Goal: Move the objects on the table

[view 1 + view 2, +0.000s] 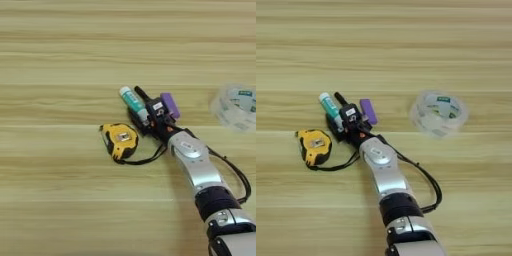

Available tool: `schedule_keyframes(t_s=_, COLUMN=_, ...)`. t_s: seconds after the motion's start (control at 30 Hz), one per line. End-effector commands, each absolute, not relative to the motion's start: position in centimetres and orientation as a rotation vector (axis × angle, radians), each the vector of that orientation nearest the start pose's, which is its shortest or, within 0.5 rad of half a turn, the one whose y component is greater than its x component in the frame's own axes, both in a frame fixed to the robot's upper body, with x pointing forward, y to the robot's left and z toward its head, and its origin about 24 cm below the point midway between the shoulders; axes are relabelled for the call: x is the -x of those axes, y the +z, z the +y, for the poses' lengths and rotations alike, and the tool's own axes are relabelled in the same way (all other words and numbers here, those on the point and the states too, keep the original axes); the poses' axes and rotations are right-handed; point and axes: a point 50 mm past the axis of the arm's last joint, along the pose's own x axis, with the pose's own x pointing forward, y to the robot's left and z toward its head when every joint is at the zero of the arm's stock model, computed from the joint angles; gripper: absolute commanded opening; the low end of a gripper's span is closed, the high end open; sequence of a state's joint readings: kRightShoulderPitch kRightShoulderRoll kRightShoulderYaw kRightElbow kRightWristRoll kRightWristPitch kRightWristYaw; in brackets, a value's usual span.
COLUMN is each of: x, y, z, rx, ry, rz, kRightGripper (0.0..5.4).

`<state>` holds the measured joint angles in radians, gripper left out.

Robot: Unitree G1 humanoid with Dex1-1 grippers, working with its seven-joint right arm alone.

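My right gripper (pixel 149 114) reaches in from the lower right on its silver forearm (pixel 381 170) and sits in a small cluster of objects at the table's middle. The white glue stick with a green label (pixel 132 100) lies slanted, its lower end at the gripper. A black finger of my gripper pokes out just right of it. The purple cap (pixel 170 105) lies against the gripper's right side. The yellow tape measure (pixel 120 140) rests to the lower left, its black strap trailing toward my wrist. The clear tape roll (pixel 438 114) lies apart on the right.
The light-wood table (pixel 60 60) fills both views, with bare planks at the back and on the left. A black cable (pixel 428 185) loops out from the right side of my forearm.
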<state>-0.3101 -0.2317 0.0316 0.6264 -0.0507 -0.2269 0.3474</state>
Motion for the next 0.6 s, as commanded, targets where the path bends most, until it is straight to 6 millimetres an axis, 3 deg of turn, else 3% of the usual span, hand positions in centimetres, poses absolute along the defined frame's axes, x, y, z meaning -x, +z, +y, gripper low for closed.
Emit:
schedule_keyframes(t_s=0.03, x=-31.0, y=2.5, z=-17.4, rx=0.303, ry=0.394, rz=0.080, kRightGripper=3.83)
schedule_keyframes(t_s=0.6, x=-30.9, y=4.9, z=-16.6, rx=0.124, ry=0.396, rz=-0.063, kRightGripper=5.38)
